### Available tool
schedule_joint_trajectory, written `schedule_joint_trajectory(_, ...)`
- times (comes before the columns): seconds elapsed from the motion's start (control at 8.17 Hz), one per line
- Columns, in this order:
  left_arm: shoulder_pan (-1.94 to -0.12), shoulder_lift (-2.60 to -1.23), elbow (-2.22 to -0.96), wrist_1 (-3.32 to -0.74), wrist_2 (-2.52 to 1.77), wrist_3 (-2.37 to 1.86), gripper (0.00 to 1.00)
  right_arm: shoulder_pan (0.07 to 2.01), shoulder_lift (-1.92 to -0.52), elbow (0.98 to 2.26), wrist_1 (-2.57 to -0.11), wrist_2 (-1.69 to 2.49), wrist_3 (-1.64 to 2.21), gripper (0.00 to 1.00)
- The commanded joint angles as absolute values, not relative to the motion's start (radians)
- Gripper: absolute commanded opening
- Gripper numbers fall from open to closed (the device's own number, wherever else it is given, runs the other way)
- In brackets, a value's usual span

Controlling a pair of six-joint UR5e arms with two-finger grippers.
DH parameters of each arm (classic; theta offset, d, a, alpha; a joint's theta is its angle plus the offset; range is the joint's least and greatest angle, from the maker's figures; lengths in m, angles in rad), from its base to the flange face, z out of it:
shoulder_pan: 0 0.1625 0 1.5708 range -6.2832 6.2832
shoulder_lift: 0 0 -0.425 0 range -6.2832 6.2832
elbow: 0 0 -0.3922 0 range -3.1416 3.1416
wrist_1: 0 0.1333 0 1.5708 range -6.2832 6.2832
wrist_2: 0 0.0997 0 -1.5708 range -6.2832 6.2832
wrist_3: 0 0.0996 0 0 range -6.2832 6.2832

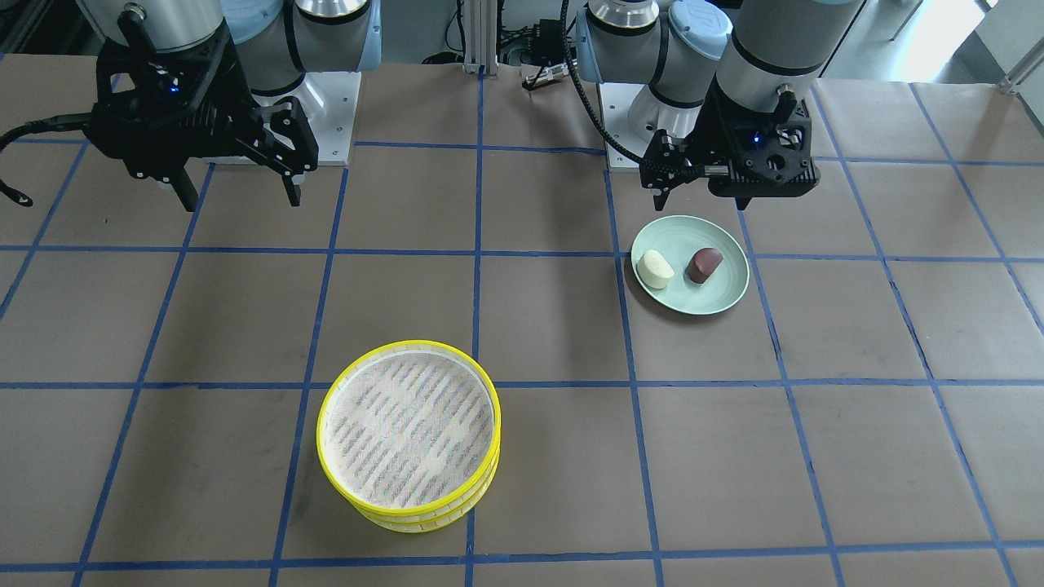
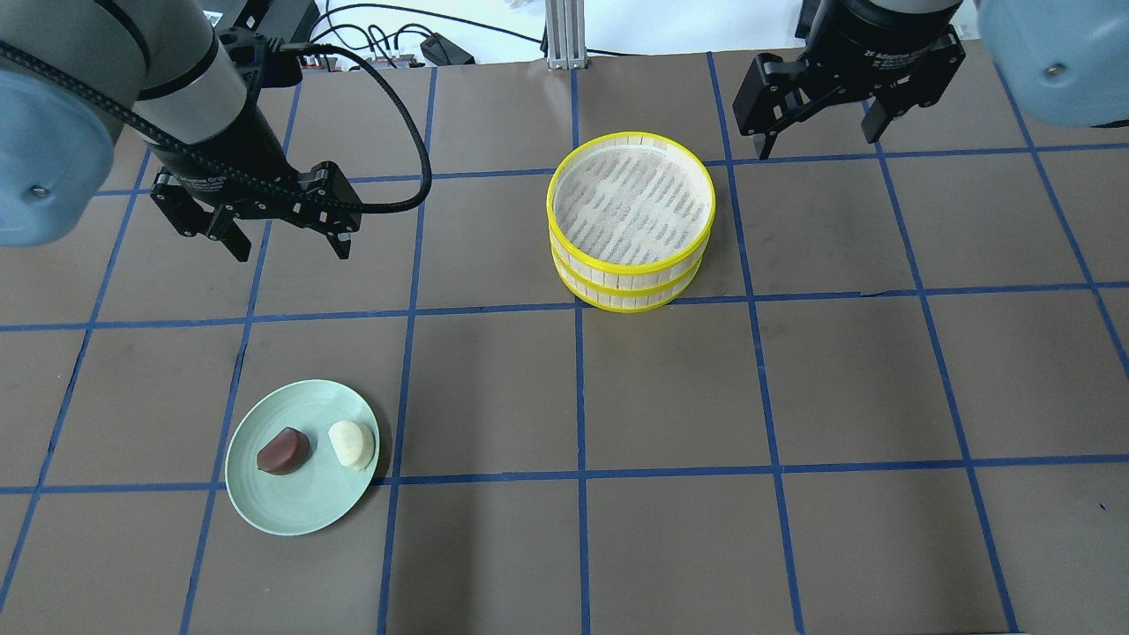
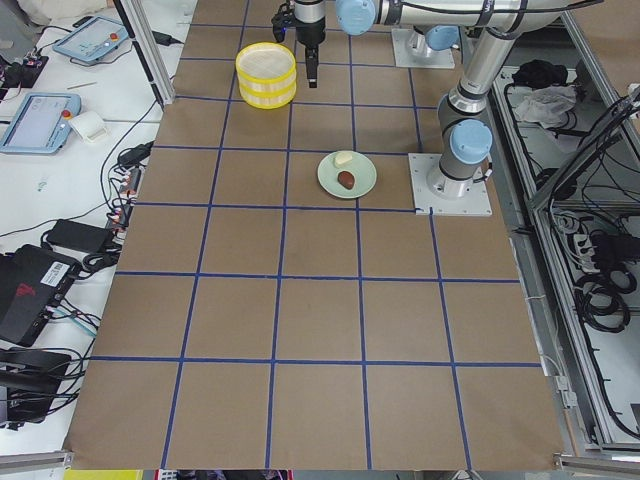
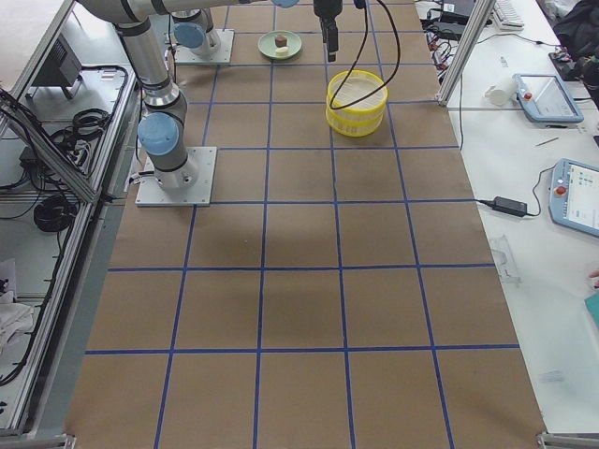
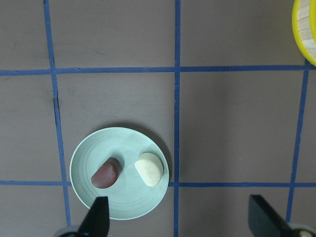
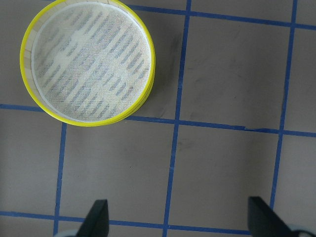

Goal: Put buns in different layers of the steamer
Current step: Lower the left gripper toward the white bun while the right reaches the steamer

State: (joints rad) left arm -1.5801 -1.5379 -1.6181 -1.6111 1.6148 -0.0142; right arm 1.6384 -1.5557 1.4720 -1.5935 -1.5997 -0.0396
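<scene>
The two steamer trays (image 2: 631, 265) are stacked, yellow-rimmed, with nothing on the top slatted floor (image 1: 408, 424). The cream-white bun (image 2: 352, 444) and the reddish-brown bun (image 2: 283, 451) lie side by side on a pale green plate (image 2: 291, 511). My left gripper (image 2: 291, 247) is open and empty, high over the table beyond the plate; its wrist view shows both buns (image 5: 149, 169) (image 5: 106, 174) on the plate (image 5: 128, 207). My right gripper (image 2: 816, 141) is open and empty, high up and to the right of the steamer, which shows in its wrist view (image 6: 89, 123).
Brown table covering with a blue tape grid (image 2: 578, 388). The arm bases (image 1: 314, 114) stand at the robot's side of the table. Cables and a metal post (image 2: 557, 31) sit at the far edge.
</scene>
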Motion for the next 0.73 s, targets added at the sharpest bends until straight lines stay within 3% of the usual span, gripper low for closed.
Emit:
schedule_joint_trajectory(0.0,-1.572,-1.539,-1.62,-1.612,1.615,-0.014,1.0,1.638,-1.557,1.492,-1.603,-1.601,-0.04,1.0)
schedule_joint_trajectory(0.61,-1.499,-1.584,-1.655,-1.609,1.615,0.06,1.0,1.638,-1.555,1.496,-1.603,-1.598,-0.04,1.0)
